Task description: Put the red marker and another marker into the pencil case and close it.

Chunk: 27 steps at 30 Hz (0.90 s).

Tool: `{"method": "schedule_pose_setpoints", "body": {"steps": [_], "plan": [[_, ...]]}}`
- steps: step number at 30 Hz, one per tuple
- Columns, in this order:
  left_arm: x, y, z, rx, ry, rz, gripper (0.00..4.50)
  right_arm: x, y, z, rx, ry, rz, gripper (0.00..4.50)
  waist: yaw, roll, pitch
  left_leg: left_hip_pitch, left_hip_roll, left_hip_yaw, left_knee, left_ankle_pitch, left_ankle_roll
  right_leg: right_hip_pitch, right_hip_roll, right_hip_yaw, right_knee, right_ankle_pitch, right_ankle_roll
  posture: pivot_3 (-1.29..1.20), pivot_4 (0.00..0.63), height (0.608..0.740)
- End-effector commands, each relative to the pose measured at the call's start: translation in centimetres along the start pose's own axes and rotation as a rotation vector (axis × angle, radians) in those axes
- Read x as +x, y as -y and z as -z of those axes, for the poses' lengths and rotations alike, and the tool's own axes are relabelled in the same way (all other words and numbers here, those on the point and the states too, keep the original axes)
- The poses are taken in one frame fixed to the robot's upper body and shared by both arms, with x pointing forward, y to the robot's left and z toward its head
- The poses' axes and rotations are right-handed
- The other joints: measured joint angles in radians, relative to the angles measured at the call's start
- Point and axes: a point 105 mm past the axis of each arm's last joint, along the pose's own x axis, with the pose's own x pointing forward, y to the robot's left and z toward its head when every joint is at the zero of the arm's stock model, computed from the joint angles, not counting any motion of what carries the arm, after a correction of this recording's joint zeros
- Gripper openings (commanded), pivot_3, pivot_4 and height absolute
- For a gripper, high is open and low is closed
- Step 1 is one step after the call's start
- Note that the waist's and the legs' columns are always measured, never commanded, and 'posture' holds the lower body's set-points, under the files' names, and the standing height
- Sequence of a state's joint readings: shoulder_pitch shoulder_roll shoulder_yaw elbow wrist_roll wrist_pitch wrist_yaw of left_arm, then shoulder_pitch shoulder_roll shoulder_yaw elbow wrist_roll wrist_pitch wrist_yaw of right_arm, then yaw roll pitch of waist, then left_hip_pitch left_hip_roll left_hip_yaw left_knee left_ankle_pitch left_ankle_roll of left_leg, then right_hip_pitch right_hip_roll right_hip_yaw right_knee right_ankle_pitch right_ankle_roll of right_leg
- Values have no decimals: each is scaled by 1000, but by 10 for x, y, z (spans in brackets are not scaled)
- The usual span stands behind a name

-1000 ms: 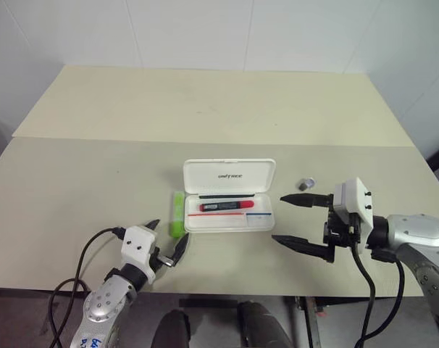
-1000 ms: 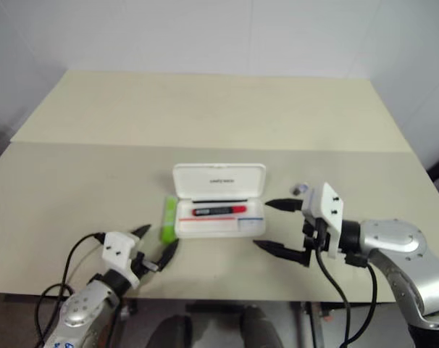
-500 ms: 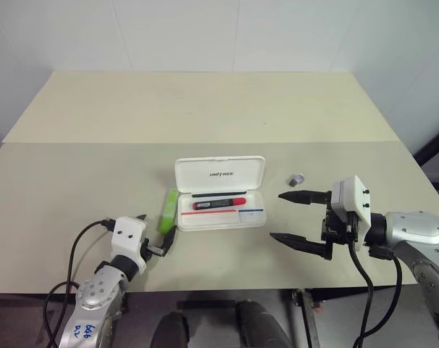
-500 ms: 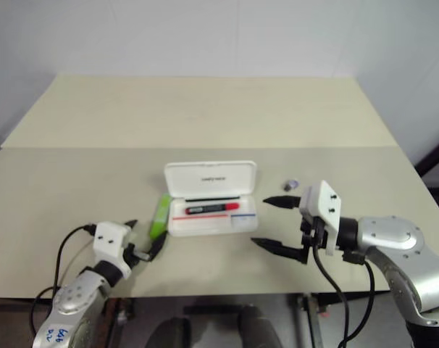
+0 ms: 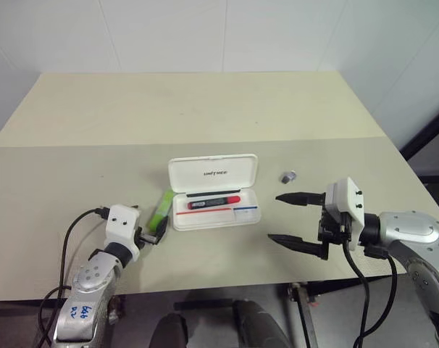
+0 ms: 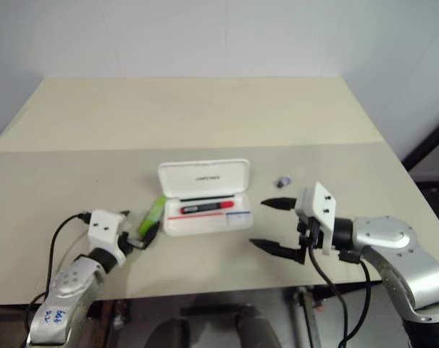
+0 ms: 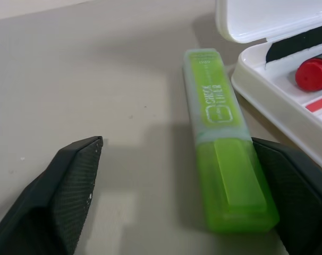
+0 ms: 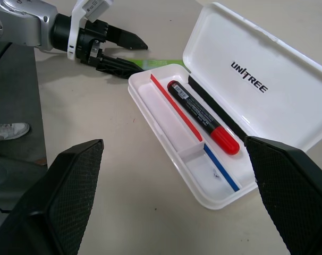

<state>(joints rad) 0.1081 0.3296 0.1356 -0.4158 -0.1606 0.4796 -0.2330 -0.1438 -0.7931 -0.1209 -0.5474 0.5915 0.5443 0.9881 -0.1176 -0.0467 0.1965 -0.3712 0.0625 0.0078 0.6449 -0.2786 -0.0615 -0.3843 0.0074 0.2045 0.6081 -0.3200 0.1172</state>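
I am working over a broad, matte beige table [image 5: 205, 109]. The glossy white pencil case [image 5: 214, 192] is lying open, the red marker [image 5: 214, 202] resting inside. The flat lime-green highlighter [image 7: 225, 159] is lying just beside the case, between my left gripper's [image 5: 148, 233] spread fingers. My right gripper [image 5: 292, 218] is hovering wide open, empty.

Bare test room — plain beige table [image 5: 205, 109], white walls [image 5: 169, 32].
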Motion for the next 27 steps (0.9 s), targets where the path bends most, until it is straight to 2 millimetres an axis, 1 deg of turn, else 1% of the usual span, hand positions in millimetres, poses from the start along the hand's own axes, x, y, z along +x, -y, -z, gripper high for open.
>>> {"method": "schedule_pose_setpoints", "body": {"steps": [1, 2, 4, 8, 12, 15, 17, 19, 21, 22, 24, 25, 26, 27], "plan": [[2, -5, 15, -25, -77, -13, 3293, 1, 0, -8, -42, 22, 6, 4500, 1, 0, 0, -1, 0, 1, 0, -1, -1, 2, 0, 0, -1, 0, 0, 0, 150, 740], [3, -2, 14, -32, -76, 2, 3010, 1, 0, -8, -42, 22, 7, 4500, 3, 0, 0, -1, 0, 1, 0, 0, 1, 5, -1, 0, -1, 0, 0, 0, 150, 740], [3, 1, 14, -42, -76, 18, 2399, 1, 0, -8, -41, 23, 10, 4500, 7, 0, 0, -1, 0, 1, -1, -1, 2, 5, -1, 0, -1, -1, 2, 0, 150, 740], [3, 1, 12, -66, -72, 19, 1132, 1, 0, -9, -42, 22, 16, 4500, 11, 0, 0, -1, 0, 1, -7, -1, 2, 3, -1, 0, -1, -3, 6, 0, 150, 740], [2, -6, 11, -76, -72, -19, 1098, 2, 2, -10, -47, 22, 21, 4500, 19, 1, -1, -1, 0, 1, -12, -1, 3, 0, 0, 0, -1, -4, 6, 0, 150, 740], [1, -18, 3, -70, -30, -54, 1098, 3, 4, -11, -49, 22, 23, 4500, 19, 1, -1, -1, 0, 2, -12, -1, 3, -1, 0, 0, -1, -4, 6, 0, 150, 740], [-1, -29, -10, -38, 38, -72, 1098, 3, 5, -11, -50, 20, 25, 4500, 18, 0, 0, -1, 0, 2, -12, 0, 3, -1, 0, 0, 0, -3, 7, 0, 150, 740], [-4, -44, -28, 10, 115, -92, 1098, 3, 6, -11, -52, 18, 27, 4500, 13, -2, 1, -1, 0, 2, -12, 0, 4, -2, 1, 1, 0, -3, 7, 0, 150, 740], [-7, -55, -41, 55, 166, -96, 1098, 3, 8, -10, -52, 17, 29, 4500, 7, -4, 2, -6, 1, 2, -13, 0, 3, -7, 1, 2, 2, -3, 6, 0, 150, 740], [-10, -60, -56, 97, 222, -51, 1098, 2, 8, -9, -51, 17, 31, 4500, 8, -4, 2, -8, 1, 3, -13, 0, 3, -10, 1, 2, 3, -3, 6, 0, 150, 740], [-18, -62, -83, 168, 323, 53, 1098, 0, 9, -7, -55, 21, 32, 4500, 11, -4, 2, -11, 0, 2, -13, 0, 3, -13, 1, 0, 4, -2, 9, 0, 150, 740], [-21, -61, -93, 189, 365, 102, 1098, 0, 9, -7, -55, 24, 30, 4500, 15, -4, 2, -15, 1, 2, -13, 0, 2, -18, 0, -1, 5, -1, 11, 0, 150, 740], [-23, -59, -102, 203, 391, 146, 1098, -1, 9, -7, -56, 32, 26, 4500, 19, -4, 2, -19, 0, 2, -13, -1, 0, -22, -1, -1, 8, 4, 20, 0, 150, 740], [-24, -59, -107, 211, 406, 174, 1098, -2, 9, -8, -56, 38, 23, 4500, 25, -3, 2, -21, 0, 3, -13, -2, -1, -26, -1, -1, 10, 3, 20, 0, 150, 740]]}}
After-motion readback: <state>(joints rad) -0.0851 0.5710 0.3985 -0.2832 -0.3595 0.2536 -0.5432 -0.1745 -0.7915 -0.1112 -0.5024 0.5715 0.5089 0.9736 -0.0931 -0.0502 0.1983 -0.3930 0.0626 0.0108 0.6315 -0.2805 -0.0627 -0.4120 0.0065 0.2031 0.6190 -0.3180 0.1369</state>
